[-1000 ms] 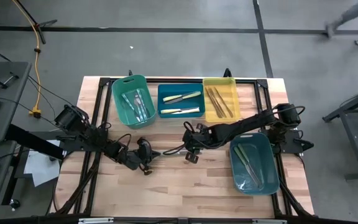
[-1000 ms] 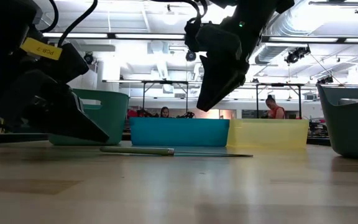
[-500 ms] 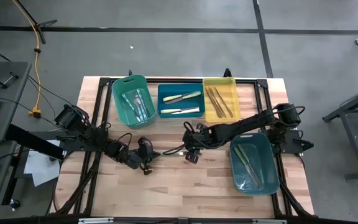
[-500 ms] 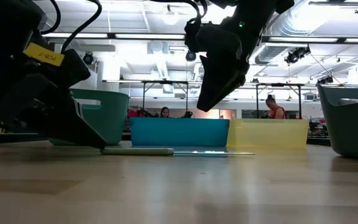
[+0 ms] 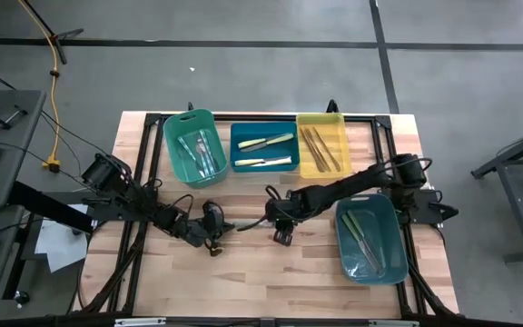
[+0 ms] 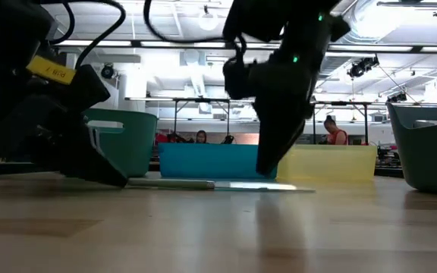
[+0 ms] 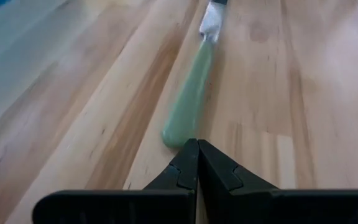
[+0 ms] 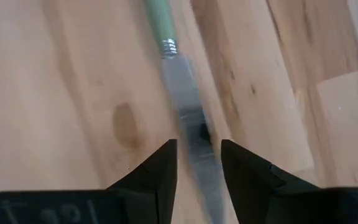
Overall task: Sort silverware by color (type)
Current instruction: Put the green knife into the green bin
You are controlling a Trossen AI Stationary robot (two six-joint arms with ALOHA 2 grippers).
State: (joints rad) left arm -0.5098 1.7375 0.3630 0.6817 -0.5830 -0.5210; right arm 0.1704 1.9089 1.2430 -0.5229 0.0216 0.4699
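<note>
One knife with a pale green handle and a silvery blade lies flat on the table between my two grippers. In the left wrist view the handle runs away from my left gripper, which is shut and low at the handle's butt end. My right gripper is open and points down, with one finger on each side of the blade and a gap to each. In the low view it stands over the blade. Other utensils lie in the bins. My left gripper's shut fingertips meet the butt end of the green handle. They come slanting down from the table's left and lie along the knife. The knife lies flat on the table.
Three bins stand in a row at the far edge: teal with clear-handled utensils, blue with yellow-handled ones, yellow with brownish ones. A grey-teal bin at the right holds green-handled ones. Bare wood lies toward the near edge.
My right gripper has come down from above the knife and a little toward the table's near edge, so that its open fingers now stand on either side of the blade. My left gripper has sunk slightly to the handle's end.
</note>
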